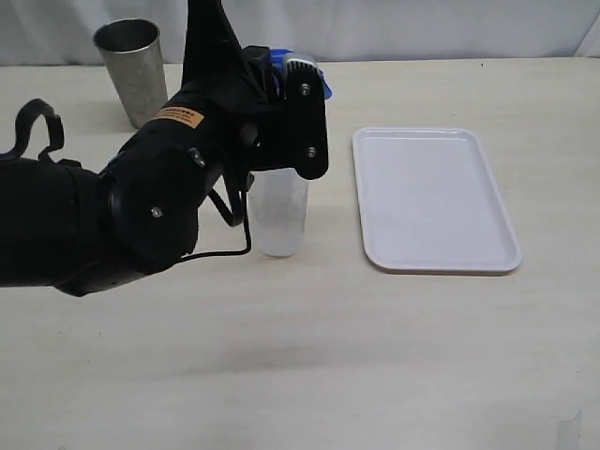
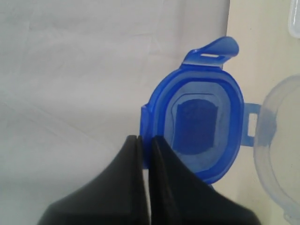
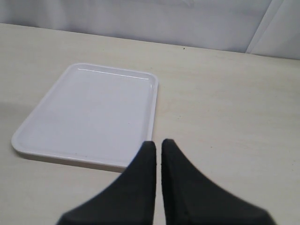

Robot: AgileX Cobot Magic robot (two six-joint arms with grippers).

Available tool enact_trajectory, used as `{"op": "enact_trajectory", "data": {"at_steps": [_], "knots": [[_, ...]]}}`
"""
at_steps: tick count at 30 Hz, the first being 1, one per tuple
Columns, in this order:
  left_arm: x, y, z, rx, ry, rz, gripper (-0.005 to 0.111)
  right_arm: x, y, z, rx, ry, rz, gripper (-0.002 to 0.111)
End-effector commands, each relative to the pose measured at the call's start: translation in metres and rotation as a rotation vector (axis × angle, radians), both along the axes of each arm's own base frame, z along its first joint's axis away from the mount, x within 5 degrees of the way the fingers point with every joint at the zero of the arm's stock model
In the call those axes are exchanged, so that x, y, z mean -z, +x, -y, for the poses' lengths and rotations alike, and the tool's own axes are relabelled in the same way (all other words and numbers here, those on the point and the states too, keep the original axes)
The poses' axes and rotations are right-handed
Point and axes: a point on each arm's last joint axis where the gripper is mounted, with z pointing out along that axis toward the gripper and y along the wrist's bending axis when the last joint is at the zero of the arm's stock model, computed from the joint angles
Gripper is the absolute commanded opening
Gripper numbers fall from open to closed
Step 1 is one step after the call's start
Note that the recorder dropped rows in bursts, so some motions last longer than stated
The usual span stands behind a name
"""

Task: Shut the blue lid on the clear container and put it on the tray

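Note:
The blue lid [image 2: 201, 126] hangs in the air with my left gripper [image 2: 145, 139] shut on one side of its rim; two snap flaps stick out. In the exterior view the lid [image 1: 279, 59] peeks out behind the left gripper [image 1: 298, 75], above the clear container [image 1: 278, 216], which stands upright on the table. The container's open rim [image 2: 281, 150] shows beside the lid, and one flap meets it. The white tray [image 1: 436, 197] lies flat to the container's right. My right gripper [image 3: 158, 143] is shut on nothing, near the tray's [image 3: 89, 112] corner.
A grey steel cup [image 1: 131, 70] stands at the back left, behind the left arm. The bulky black left arm [image 1: 141, 206] covers the table left of the container. A pale curtain runs along the table's far edge.

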Motion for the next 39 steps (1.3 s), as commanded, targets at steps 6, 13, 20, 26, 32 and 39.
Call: {"op": "enact_trajectory", "data": {"at_steps": [6, 13, 20, 26, 32, 39], "knots": [[-0.0035, -0.0051, 0.0005, -0.013, 0.007, 0.018, 0.000, 0.0001, -0.0001, -0.0001, 0.003, 0.010, 0.005, 0.004], [-0.0034, -0.0110, 0.0056, 0.009, 0.006, 0.017, 0.000, 0.0001, -0.0001, -0.0001, 0.003, 0.010, 0.005, 0.004], [-0.0026, -0.0107, 0.0046, -0.003, -0.001, 0.005, 0.000, 0.0001, -0.0001, -0.0001, 0.003, 0.010, 0.005, 0.004], [-0.0019, -0.0106, 0.0038, -0.013, -0.007, -0.004, 0.000, 0.0001, -0.0001, -0.0001, 0.003, 0.010, 0.005, 0.004], [-0.0049, -0.0094, 0.0012, -0.044, -0.014, 0.029, 0.000, 0.0001, -0.0001, -0.0001, 0.003, 0.010, 0.005, 0.004], [-0.0026, -0.0094, 0.0002, -0.058, -0.024, -0.001, 0.000, 0.0001, -0.0001, -0.0001, 0.003, 0.010, 0.005, 0.004]]}}
